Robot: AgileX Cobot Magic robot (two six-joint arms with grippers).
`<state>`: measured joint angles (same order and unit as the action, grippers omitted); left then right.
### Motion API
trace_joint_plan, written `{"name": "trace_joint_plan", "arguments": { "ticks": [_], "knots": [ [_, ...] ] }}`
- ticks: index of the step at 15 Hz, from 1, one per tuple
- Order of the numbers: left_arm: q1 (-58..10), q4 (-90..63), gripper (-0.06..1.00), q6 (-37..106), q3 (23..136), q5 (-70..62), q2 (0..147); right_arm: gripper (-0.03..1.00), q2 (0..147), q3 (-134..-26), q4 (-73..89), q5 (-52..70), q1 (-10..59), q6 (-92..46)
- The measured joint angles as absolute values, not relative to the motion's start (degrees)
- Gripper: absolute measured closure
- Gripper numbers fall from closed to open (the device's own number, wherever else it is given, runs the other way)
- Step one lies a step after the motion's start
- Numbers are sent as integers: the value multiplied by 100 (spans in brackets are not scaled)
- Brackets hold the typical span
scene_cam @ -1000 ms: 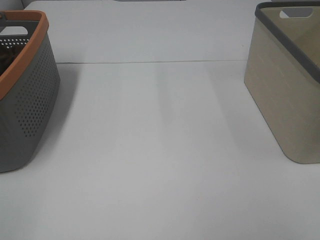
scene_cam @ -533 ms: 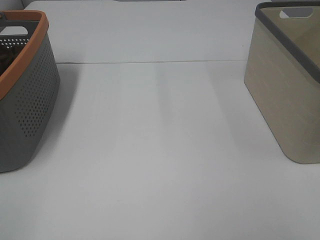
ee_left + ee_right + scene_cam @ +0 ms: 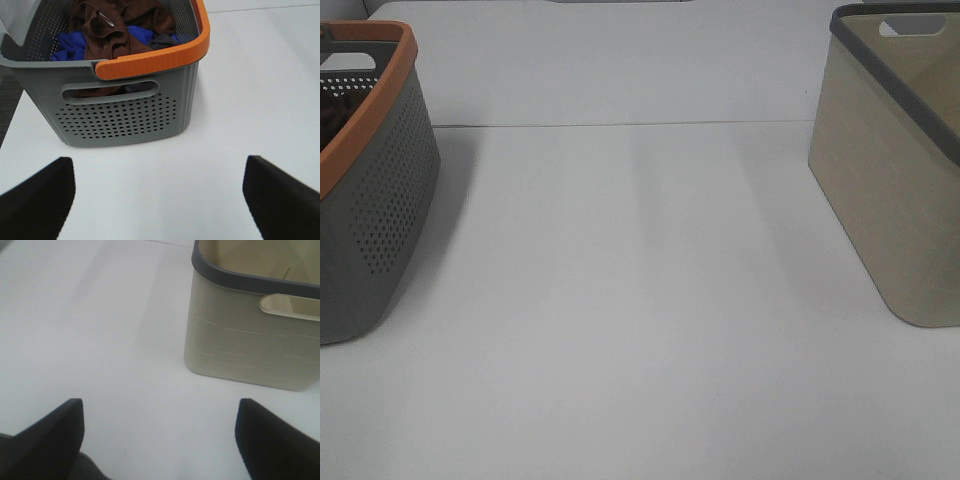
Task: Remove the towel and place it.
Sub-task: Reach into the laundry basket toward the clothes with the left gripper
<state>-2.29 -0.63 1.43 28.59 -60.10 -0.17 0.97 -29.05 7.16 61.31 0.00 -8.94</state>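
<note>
While the white table carries a grey, orange-rimmed basket and a beige basket well apart, the brown towel lies crumpled inside the grey one; the left gripper and right gripper both gape empty.

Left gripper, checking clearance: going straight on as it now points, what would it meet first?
Probably the perforated near wall of the gray basket, not the towel inside; depth is unclear.
</note>
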Motion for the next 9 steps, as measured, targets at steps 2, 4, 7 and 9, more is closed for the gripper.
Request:
{"name": "trace_joint_plan", "arguments": {
  "ticks": [2, 4, 7, 9],
  "knots": [
    [-229, -63, 8, 143, 2859, -6010, -17, 18, 97, -2905, 716, 6131, 0, -894],
    [-229, -63, 8, 143, 2859, -6010, -17, 18, 97, -2905, 716, 6131, 0, -894],
    [-229, -63, 8, 143, 2859, -6010, -17, 18, 97, -2905, 716, 6131, 0, -894],
    [-229, -63, 8, 143, 2859, -6010, -17, 18, 97, -2905, 716, 6131, 0, -894]
  ]
}}
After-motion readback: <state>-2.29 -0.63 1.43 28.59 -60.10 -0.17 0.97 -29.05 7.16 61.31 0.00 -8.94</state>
